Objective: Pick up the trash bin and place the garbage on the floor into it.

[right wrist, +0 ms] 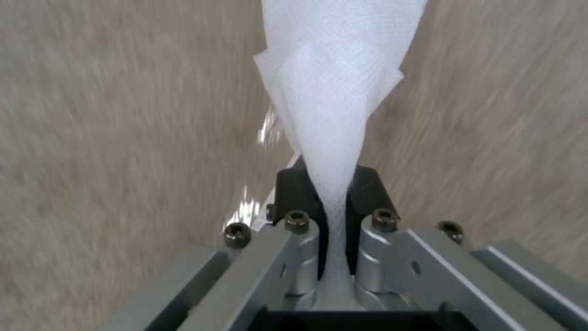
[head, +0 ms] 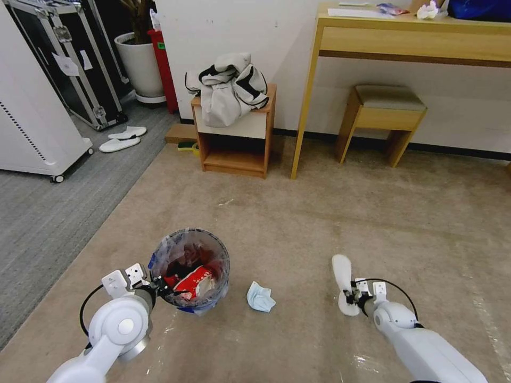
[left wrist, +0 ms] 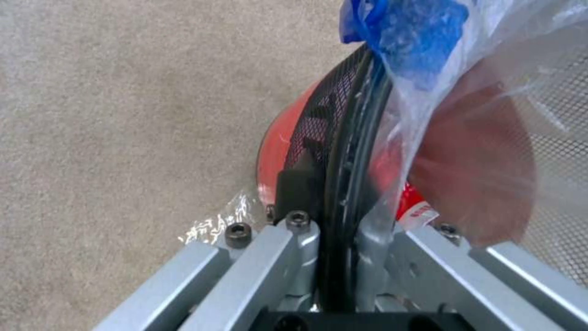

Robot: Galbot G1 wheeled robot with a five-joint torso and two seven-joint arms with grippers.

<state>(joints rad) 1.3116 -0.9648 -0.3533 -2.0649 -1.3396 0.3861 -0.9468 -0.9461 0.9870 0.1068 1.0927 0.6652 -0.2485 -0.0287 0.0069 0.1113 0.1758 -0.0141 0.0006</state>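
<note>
The trash bin is gripped by its rim in the left gripper, just above the floor. A white slipper is pinched in the right gripper. Next, the slipper probably needs carrying over the bin's mouth; a face mask lies between.

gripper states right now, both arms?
Left gripper: shut on the trash bin rim.
Right gripper: shut on a white slipper.

glossy white rounded arms with looping black cables end in silver bolted pincer frames bearing black pads.
</note>
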